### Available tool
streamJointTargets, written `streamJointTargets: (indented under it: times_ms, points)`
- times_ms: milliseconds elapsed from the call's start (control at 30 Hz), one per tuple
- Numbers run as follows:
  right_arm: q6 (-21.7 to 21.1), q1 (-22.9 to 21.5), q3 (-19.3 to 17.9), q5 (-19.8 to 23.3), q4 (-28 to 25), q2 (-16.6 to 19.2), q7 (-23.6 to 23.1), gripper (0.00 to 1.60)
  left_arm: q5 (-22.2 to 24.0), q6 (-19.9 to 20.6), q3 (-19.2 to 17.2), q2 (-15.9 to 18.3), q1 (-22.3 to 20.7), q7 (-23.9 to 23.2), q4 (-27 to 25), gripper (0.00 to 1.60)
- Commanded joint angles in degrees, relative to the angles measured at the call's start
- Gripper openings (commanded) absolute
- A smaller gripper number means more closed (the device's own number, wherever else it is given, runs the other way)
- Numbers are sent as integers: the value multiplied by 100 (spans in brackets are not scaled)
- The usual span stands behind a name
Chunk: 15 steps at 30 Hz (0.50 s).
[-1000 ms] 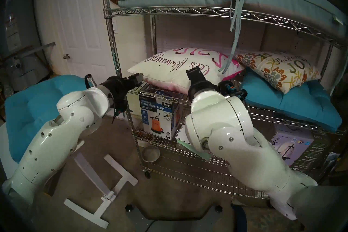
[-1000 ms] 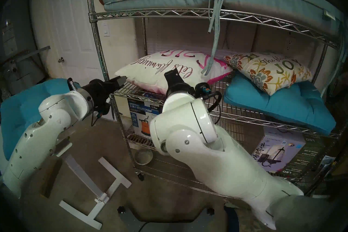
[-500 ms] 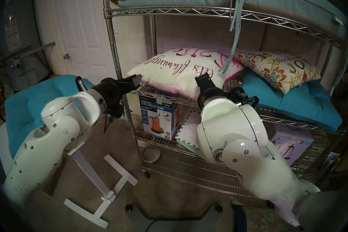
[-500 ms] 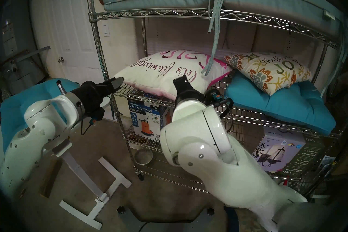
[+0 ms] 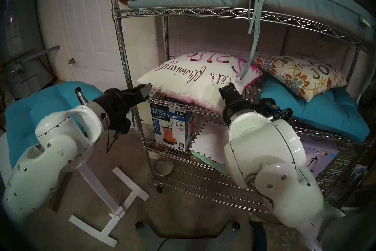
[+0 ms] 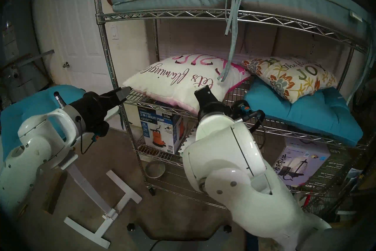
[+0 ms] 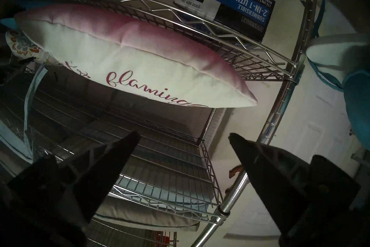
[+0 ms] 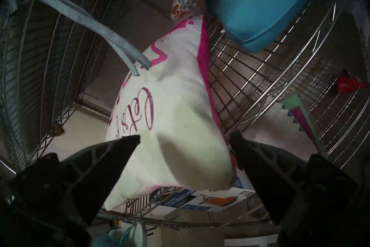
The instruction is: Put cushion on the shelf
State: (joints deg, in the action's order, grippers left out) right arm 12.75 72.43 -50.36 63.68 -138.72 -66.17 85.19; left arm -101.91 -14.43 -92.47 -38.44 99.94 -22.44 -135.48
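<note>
Head views: you see the tall chrome wire shelf (image 5: pixel 183 12) with its top cut off, with the white cushion lettered in pink script (image 5: pixel 195 79) lying on its middle tier, at the left end.
Left claw: the left claw (image 5: pixel 145 89) hangs just off the cushion's left corner, beside the shelf's front left post; you cannot judge its spread from the head.
Left wrist view: here you get the left claw (image 7: pixel 184 138) with fingers spread wide and nothing between them, the cushion (image 7: pixel 128 56) resting on the wire tier ahead and clear of both tips.
Right claw: from the head you see only the back of the right claw (image 5: pixel 228 89), in front of the cushion's near edge.
Right wrist view: the right claw (image 8: pixel 184 140) is spread too, the cushion's near corner (image 8: pixel 180 140) bulging between its fingers; contact cannot be told.
Neighbours: a flat turquoise seat pad (image 5: pixel 317 110) carries a floral "JOY" pillow (image 5: pixel 301 75) at the tier's right end.
</note>
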Motion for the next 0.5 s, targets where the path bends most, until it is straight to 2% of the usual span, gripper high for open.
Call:
streamJointTargets:
  times_ms: [0,200,267,467]
  points:
    - [-170,150,9,-263,-128,-436,-19,160,37,93,-413,-25,375,45,-300,160]
    - [-261,131,76,-466,-128,-655,-19,160,93,78,-695,-57,624,70,-452,160]
    - [-303,146,50,-631,-128,-736,-19,160,146,62,-898,-100,786,91,-452,160]
    - [-367,79,32,-875,-128,-852,-19,160,231,41,-1109,-168,934,235,-452,160]
